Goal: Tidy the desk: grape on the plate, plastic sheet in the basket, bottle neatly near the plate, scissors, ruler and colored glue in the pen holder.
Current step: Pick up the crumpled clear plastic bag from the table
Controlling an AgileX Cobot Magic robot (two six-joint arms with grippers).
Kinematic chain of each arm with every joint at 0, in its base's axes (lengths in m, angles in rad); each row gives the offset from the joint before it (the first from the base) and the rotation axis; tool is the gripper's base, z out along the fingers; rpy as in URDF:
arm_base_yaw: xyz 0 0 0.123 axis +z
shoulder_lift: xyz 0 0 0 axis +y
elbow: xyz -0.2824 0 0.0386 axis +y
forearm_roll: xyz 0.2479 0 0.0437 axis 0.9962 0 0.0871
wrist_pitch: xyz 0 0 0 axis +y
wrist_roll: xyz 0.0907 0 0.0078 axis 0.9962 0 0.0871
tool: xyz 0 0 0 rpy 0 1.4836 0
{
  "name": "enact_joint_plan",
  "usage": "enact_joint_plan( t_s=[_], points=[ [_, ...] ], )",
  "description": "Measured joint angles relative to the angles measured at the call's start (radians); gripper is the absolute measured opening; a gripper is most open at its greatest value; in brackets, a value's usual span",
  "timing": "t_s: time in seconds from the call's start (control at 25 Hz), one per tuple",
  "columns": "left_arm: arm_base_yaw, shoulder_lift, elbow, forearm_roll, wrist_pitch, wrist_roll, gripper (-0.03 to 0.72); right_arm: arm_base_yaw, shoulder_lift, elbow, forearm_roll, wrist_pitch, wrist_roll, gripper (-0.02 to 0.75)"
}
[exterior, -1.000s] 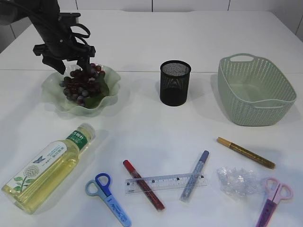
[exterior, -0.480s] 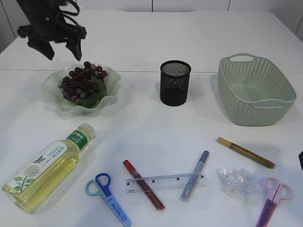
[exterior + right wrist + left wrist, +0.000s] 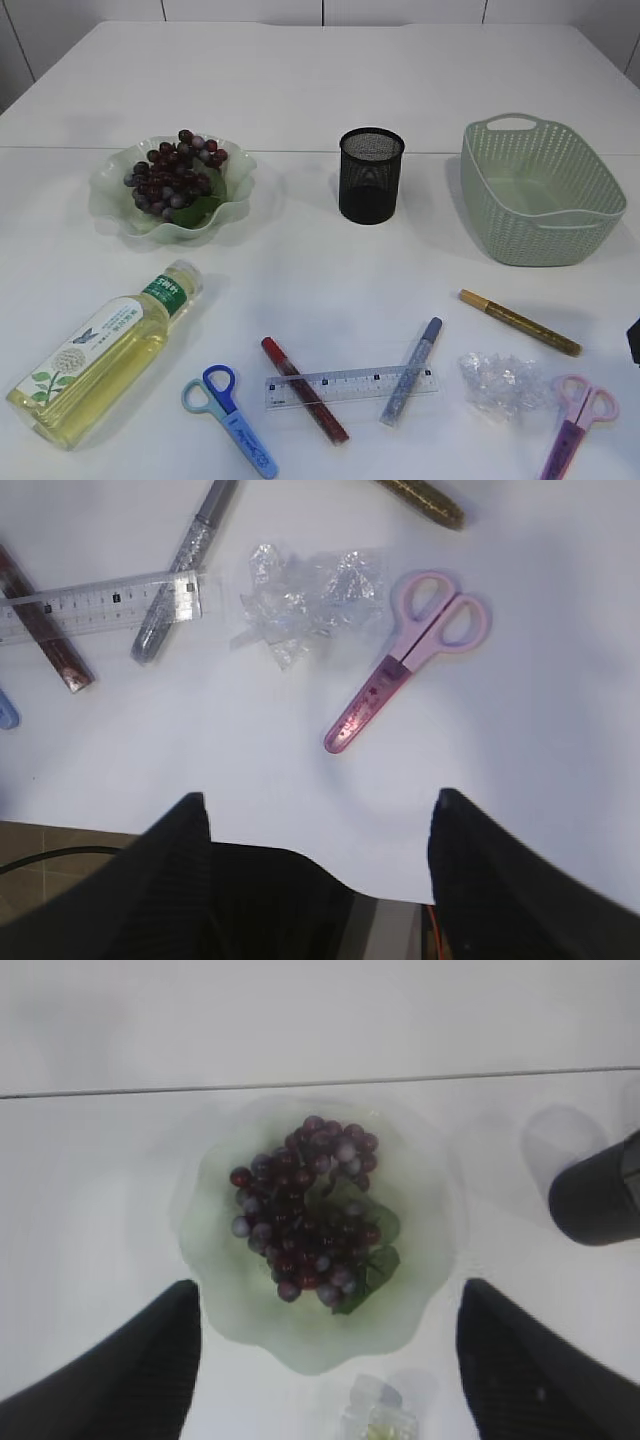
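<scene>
The grape bunch (image 3: 175, 180) lies on the green plate (image 3: 120, 215). In the left wrist view my open, empty left gripper (image 3: 330, 1360) hangs high above the grapes (image 3: 305, 1225). The bottle (image 3: 105, 350) lies on its side at the front left. Blue scissors (image 3: 228, 420), a ruler (image 3: 350, 385), and red (image 3: 303, 403), silver-blue (image 3: 411, 371) and gold (image 3: 519, 322) glue sticks lie at the front. The plastic sheet (image 3: 503, 384) lies beside pink scissors (image 3: 575, 425). My open, empty right gripper (image 3: 320, 870) is above the table's front edge, short of the sheet (image 3: 300, 605).
The black mesh pen holder (image 3: 371, 175) stands mid-table and the green basket (image 3: 540, 190) at the right, both with nothing showing inside. A dark part of the right arm (image 3: 634, 342) shows at the right edge.
My left arm rose from over the plate and left the exterior view. The grapes stay on the plate. A dark bit of the right arm appeared at the right edge.
</scene>
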Motion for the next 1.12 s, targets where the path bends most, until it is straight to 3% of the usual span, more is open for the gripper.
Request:
enact_joint_plan(
  t_s=[0.36, 0.56, 0.72, 0.96, 1.12],
  points=[
    [0.000, -0.377, 0.470, -0.015, 0.006, 0.002, 0.519, 0.000, 0.101, 0.000, 0.008, -0.001, -0.050, 0.531],
    [0.000, -0.593, 0.653, -0.020, 0.008, 0.002, 0.512, 0.000, 0.185, 0.000, 0.050, -0.032, -0.091, 0.530],
    [0.000, -0.723, 0.724, -0.023, 0.014, 0.002, 0.512, 0.013, 0.266, 0.000, 0.090, -0.114, -0.143, 0.519],
    [0.000, -0.826, 0.734, -0.051, 0.018, 0.002, 0.512, 0.118, 0.417, -0.002, 0.114, -0.262, -0.170, 0.517],
    [0.000, -0.860, 0.734, -0.067, 0.020, 0.002, 0.512, 0.140, 0.515, -0.008, 0.112, -0.331, -0.176, 0.517]
  ],
)
